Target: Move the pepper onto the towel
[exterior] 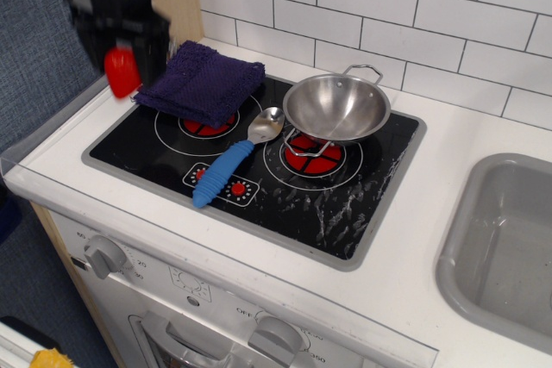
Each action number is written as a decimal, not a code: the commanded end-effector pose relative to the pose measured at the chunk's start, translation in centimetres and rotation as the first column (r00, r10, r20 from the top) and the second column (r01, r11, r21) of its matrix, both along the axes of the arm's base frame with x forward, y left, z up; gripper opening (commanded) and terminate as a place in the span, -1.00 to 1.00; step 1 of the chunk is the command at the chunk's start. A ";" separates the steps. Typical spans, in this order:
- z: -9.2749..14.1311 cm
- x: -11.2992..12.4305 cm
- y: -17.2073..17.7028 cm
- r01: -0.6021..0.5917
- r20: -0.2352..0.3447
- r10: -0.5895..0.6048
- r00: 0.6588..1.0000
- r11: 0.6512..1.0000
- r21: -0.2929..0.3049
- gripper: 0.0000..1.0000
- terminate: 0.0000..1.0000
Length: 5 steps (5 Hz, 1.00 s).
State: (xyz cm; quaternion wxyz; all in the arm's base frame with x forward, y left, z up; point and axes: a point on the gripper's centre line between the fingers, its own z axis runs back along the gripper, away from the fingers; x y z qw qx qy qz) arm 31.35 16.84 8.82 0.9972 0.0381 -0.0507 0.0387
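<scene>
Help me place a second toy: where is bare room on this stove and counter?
The stove's front-left corner, left of the blue-handled spoon and in front of the towel, is bare. So is the cooktop right of the spoon and the white counter before the sink. The middle is crowded: towel, spoon and steel pan sit close together.
</scene>
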 end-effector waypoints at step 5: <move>-2.2 6.5 -0.7 0.042 0.019 -0.042 0.999 0.999 -0.021 1.00 -1.00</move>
